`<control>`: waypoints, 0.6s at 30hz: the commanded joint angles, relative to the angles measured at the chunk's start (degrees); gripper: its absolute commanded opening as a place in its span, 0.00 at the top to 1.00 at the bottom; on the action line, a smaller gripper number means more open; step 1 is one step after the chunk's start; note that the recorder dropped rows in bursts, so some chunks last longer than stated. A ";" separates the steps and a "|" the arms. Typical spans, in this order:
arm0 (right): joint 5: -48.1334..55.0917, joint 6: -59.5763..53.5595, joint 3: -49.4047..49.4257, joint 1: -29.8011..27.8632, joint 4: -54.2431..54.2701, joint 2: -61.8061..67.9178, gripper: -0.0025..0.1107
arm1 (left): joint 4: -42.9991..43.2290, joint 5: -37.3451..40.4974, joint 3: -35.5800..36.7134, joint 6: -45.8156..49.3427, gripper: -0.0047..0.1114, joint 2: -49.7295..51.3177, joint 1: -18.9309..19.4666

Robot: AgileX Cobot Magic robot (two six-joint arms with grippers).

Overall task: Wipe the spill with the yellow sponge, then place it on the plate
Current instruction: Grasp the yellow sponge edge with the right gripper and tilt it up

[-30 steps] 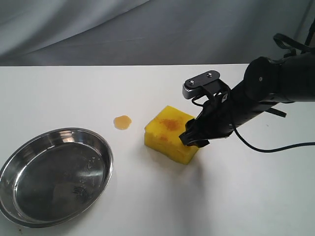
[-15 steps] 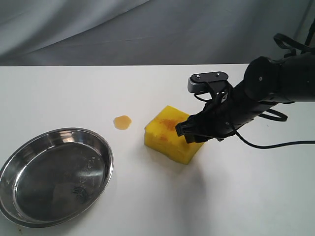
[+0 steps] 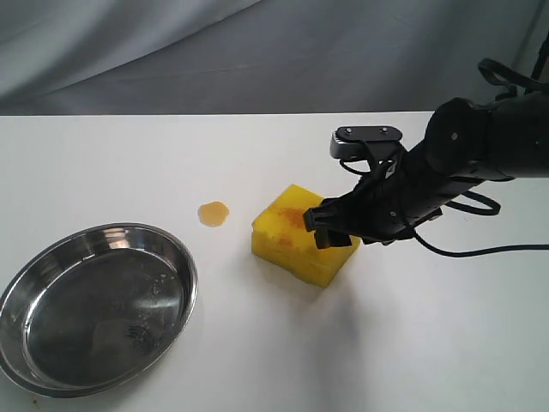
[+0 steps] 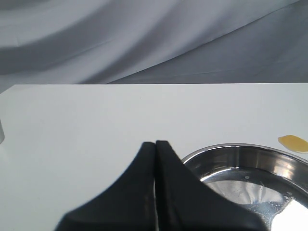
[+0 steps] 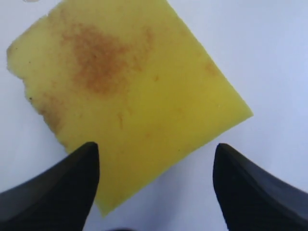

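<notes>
Plainly, the yellow sponge (image 3: pixel 292 230) lies flat on the white table (image 3: pixel 403 343) near the middle of the exterior view, with its broad face up and orange-brown stains spread over that face. One edge looks ragged in the right wrist view. The spill (image 3: pixel 213 212) is a small round orange-tan blot on the table to the left of the sponge, near it but not touching it, with bare white surface between them. The plate (image 3: pixel 94 322), a shiny steel dish with a raised rim, sits at the lower left of the exterior view, well apart from the sponge, and the spill lies just beyond its far rim. The right gripper (image 3: pixel 334 233) hangs over the sponge's right end on its black arm, which reaches in from the right. Its jaws are spread wide and grip nothing. In the right wrist view one of the fingers (image 5: pixel 72 178) overlaps a corner of the sponge, while the other stands clear of it over bare table. Whether that nearer finger touches the foam cannot be told. The left gripper (image 4: pixel 155 144) has its two black fingers pressed together with nothing between them, and it is held high above the table. A grey cloth (image 3: pixel 257 51) hangs behind the table.
</notes>
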 commanded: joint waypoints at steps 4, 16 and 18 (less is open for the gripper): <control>-1.15 0.76 -0.32 0.08 2.58 0.03 0.44 | 0.24 0.08 0.26 -0.27 0.96 -0.14 -0.37; -2.29 0.33 -0.32 0.08 6.49 5.73 0.47 | 0.24 0.08 0.26 -0.27 0.96 -0.14 -0.37; -2.44 0.33 -0.32 0.08 6.49 5.73 0.49 | 0.24 0.08 0.26 -0.27 0.96 -0.14 -0.37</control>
